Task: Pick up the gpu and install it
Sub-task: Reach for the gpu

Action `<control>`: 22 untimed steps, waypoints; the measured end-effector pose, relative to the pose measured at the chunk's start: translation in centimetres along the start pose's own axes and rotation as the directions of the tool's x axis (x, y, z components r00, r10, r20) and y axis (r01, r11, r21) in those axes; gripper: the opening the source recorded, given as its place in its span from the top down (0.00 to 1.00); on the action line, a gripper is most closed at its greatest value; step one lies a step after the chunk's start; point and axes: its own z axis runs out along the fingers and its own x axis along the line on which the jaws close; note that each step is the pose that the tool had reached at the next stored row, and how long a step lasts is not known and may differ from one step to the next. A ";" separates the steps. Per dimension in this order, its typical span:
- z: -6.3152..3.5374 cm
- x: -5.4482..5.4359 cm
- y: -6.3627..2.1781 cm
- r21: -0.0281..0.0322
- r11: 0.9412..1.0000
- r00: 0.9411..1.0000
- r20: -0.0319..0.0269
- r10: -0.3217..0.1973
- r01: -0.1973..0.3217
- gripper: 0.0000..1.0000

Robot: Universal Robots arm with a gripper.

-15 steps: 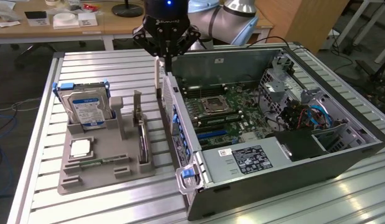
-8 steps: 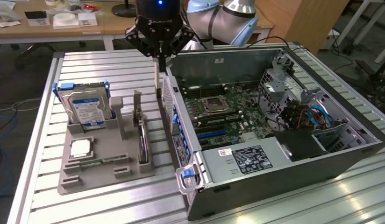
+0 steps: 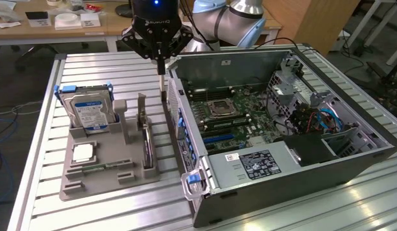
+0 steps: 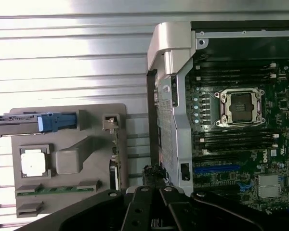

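In the exterior view you find the gripper (image 3: 161, 67) clenched, its fingers pressed together and pointing down, above the gap between the grey holder tray (image 3: 108, 185) and the open computer case (image 3: 295, 168). The gpu (image 3: 147, 144) stands on edge in the slot along the tray's side nearest the case, below the gripper and apart from it. On the exterior view's left, note the hard drive (image 3: 89, 113) upright at the far end of the tray, and the memory stick (image 3: 102, 167) standing on edge at the tray's near end. The case lies on its side on the slatted table (image 3: 108, 67) with the motherboard (image 3: 237, 110) exposed. In the wrist view you see the gripper (image 4: 155, 192) closed, its linkage meeting above the strip between tray and case. The gpu (image 4: 116, 159) shows as a thin green edge along the tray (image 4: 72, 113) on its case side, near the case (image 4: 171, 48) wall.
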 end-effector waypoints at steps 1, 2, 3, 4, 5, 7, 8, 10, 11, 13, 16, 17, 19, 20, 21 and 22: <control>-0.01 0.1 0.00 0.000 1.000 1.000 0.001 0.000 0.000 0.89; -0.02 0.3 0.00 0.000 1.000 1.000 0.001 0.000 0.000 0.89; -0.02 0.4 0.01 0.000 1.000 1.000 0.001 0.000 0.000 0.89; -0.02 0.5 0.01 0.000 1.000 1.000 0.001 0.000 0.000 0.89; -0.02 0.6 0.02 0.000 1.000 1.000 0.002 0.000 0.000 0.89; -0.03 0.7 0.03 0.000 1.000 1.000 0.002 0.000 0.000 0.89; -0.04 0.7 0.02 0.000 1.000 1.000 0.002 0.000 0.000 0.89; -0.04 0.7 0.02 0.000 1.000 1.000 0.002 0.000 0.000 0.89; -0.03 0.7 0.02 0.000 1.000 1.000 0.002 0.000 0.000 0.89; -0.03 0.7 0.02 0.000 1.000 1.000 0.002 0.000 0.000 0.89; -0.03 0.7 0.02 0.000 1.000 1.000 0.002 0.000 0.000 0.89; -0.04 0.7 0.02 0.000 1.000 1.000 0.002 0.000 0.000 0.89; -0.03 0.7 0.02 0.000 1.000 1.000 0.002 0.000 0.000 0.89; -0.03 0.7 0.02 0.000 1.000 1.000 0.002 0.000 0.000 0.89; -0.04 0.9 0.01 0.000 1.000 1.000 0.002 0.000 0.000 0.89; -0.05 1.1 -0.01 0.000 1.000 1.000 0.002 0.000 0.000 0.89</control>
